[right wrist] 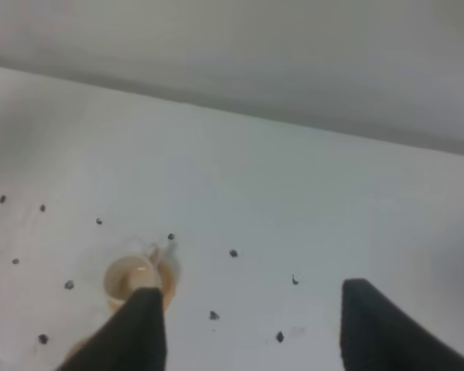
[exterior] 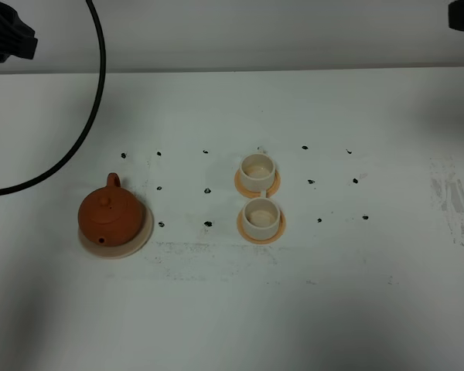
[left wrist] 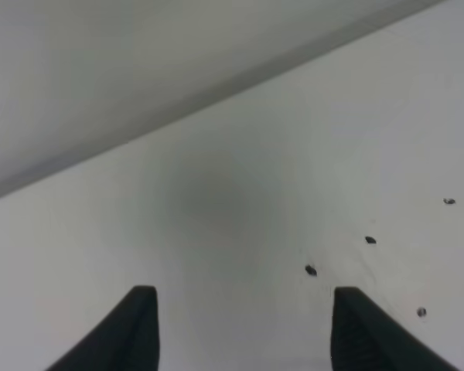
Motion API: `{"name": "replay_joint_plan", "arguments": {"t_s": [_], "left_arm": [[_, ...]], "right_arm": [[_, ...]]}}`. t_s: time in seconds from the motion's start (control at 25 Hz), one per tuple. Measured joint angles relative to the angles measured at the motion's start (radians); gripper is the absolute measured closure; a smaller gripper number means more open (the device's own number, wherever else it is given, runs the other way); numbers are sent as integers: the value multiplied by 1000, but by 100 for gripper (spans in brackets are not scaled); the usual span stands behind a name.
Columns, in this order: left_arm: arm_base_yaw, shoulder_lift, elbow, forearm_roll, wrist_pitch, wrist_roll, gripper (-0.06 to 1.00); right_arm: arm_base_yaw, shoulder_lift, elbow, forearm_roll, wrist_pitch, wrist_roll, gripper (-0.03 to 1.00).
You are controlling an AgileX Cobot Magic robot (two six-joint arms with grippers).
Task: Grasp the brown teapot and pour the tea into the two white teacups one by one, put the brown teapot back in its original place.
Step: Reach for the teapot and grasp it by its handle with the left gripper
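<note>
One teacup (right wrist: 133, 277) beyond right gripper (right wrist: 251, 295)

The tabletop (exterior: 332, 309) is white and flat. Little black dots (exterior: 208, 223) sit on it in rows. Ahead of the left tool (left wrist: 243, 292) the tabletop meets a plain grey wall (left wrist: 139, 62). Grey scuff marks (exterior: 450, 197) lie on the side of the right tool (right wrist: 251, 288). The light is soft, with faint shadows on the tabletop.

Open worktop (exterior: 356, 301) along the near edge and out right. Broad lane between the brown teapot (exterior: 108, 216), left, and the far teacup (exterior: 258, 171) and near teacup (exterior: 261, 217), close together at centre. A black cable (exterior: 93, 108) curves across the far left, behind the teapot.
</note>
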Motion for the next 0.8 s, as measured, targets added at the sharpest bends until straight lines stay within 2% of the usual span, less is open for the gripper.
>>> {"name": "replay_joint_plan", "arguments": {"t_s": [0.36, 0.8], "left_arm": [[0, -82, 0, 6, 75, -10, 43], [0, -144, 0, 7, 118, -11, 43]], "right_arm": [[0, -399, 206, 0, 57, 12, 46], [0, -814, 398, -34, 218, 88, 46]]}}
